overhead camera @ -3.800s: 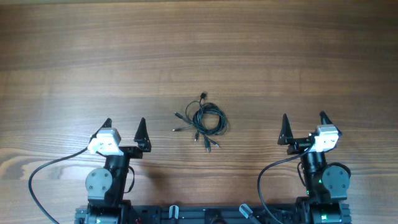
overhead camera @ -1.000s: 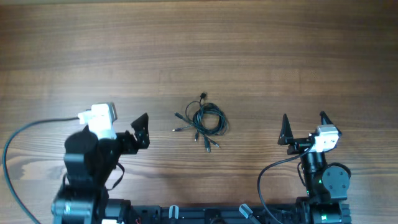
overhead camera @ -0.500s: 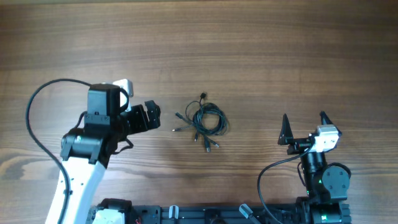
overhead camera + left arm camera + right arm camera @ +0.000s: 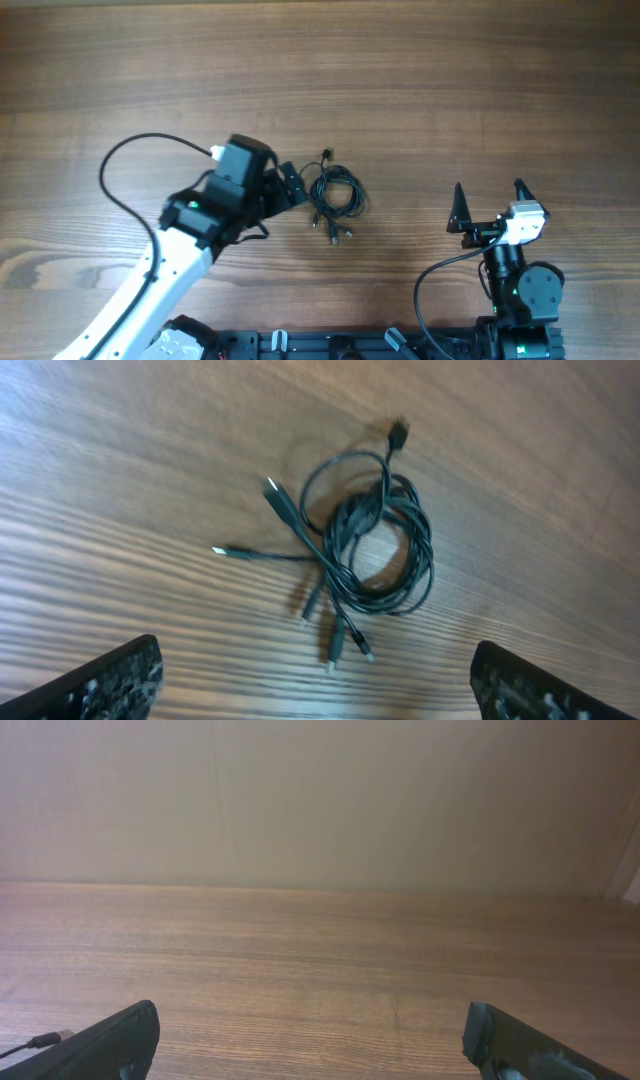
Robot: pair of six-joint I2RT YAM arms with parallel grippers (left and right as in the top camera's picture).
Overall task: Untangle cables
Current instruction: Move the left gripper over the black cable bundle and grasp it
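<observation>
The cables (image 4: pixel 335 195) lie as one small tangled coil of thin black wires in the middle of the wooden table, with several plug tips sticking out to the left and front. My left gripper (image 4: pixel 290 187) hovers just left of the coil, open and holding nothing. In the left wrist view the cables (image 4: pixel 370 550) lie ahead of the wide-apart fingertips of the left gripper (image 4: pixel 315 685). My right gripper (image 4: pixel 489 200) stands open and empty far to the right of the coil. In the right wrist view the right gripper (image 4: pixel 310 1040) faces bare table.
The wooden table (image 4: pixel 480 90) stretches behind and to both sides of the coil. A thick black arm cable (image 4: pixel 120 170) loops to the left of the left arm. The arm bases (image 4: pixel 350 345) stand at the front edge. A thin wire end (image 4: pixel 40 1041) shows low left in the right wrist view.
The left arm has swung from the front left toward the right and now reaches up to the coil's left side. The cables and the right arm have not moved.
</observation>
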